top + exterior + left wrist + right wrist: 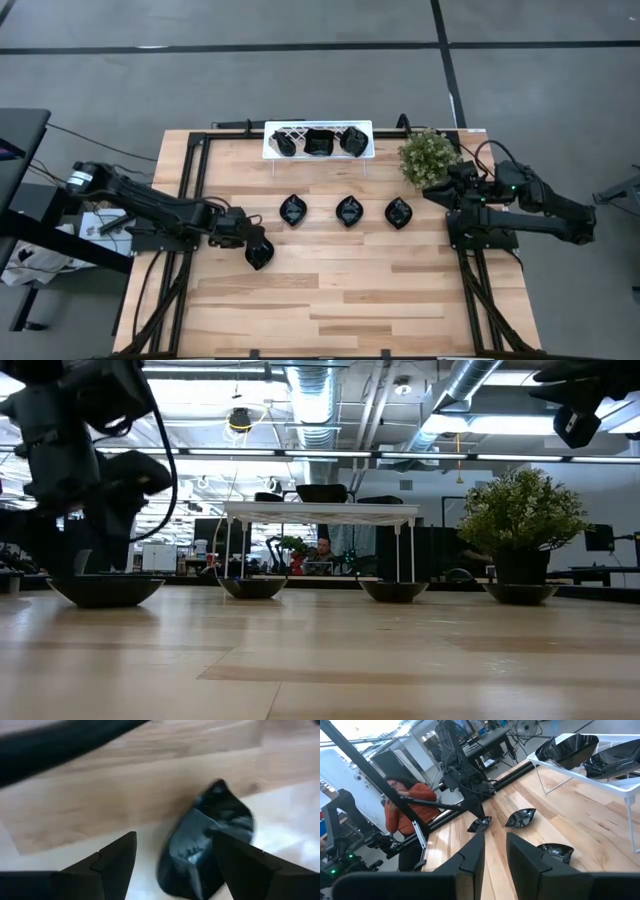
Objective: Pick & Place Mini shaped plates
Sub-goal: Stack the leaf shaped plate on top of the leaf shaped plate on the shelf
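the high view alone showed the whole layout: a pale wooden slatted tabletop (pixel 330 290), a white lattice rack (pixel 318 141) at the twelve o'clock edge holding three glossy black mini plates (pixel 319 143), and three more glossy black teardrop plates (pixel 348 211) in a row at the tabletop's centre. a small green potted plant (pixel 428 155) stood toward two o'clock. a seventh glossy black teardrop plate (pixel 259 253) lay apart at about eight o'clock from the centre row, right at the tip of the left claw (pixel 250 243).

the left wrist view gave what the overhead could not: the left claw's fingers (pixel 116 865) stood spread wide and released, with that lone plate lying on the wood, partly between them and crowding the one finger, neither finger clearly touching it.

the low view showed the plates resting flat on the wood with the rack standing on thin legs behind.

the right wrist view showed a seated person in an orange top (pixel 407 805) beyond the tabletop. the right claw (pixel 432 190) waited at three o'clock beside the plant, its fingers narrowly parted and grasping nothing.
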Motion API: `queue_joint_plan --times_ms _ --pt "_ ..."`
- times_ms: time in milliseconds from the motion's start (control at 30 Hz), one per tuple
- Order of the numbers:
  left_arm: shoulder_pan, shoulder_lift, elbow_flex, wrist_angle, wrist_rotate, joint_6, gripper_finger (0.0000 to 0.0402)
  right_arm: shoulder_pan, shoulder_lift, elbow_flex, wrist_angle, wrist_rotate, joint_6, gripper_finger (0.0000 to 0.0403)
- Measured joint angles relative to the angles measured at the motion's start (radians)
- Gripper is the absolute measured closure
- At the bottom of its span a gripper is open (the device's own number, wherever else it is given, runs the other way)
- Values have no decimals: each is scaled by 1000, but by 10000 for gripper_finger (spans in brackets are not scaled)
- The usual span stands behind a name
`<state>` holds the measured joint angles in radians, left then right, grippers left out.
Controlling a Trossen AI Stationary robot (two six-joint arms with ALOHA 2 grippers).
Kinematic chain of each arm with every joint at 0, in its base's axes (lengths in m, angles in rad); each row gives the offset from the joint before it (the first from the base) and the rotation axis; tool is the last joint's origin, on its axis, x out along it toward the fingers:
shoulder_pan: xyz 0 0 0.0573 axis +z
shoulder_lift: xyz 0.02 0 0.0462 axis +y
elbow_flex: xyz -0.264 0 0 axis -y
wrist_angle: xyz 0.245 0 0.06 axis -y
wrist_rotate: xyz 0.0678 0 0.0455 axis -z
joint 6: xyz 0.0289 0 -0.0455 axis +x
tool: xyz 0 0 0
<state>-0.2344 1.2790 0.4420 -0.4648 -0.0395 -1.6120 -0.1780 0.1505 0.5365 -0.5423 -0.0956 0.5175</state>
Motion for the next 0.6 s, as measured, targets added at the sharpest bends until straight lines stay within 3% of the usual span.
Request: queue_joint_plan --times_ms 367,600 --pt "0 25 -34 63 -13 7 139 0 0 0 0 0 0 328" --pt "0 26 -35 75 -21 7 193 0 0 0 -2 0 0 328"
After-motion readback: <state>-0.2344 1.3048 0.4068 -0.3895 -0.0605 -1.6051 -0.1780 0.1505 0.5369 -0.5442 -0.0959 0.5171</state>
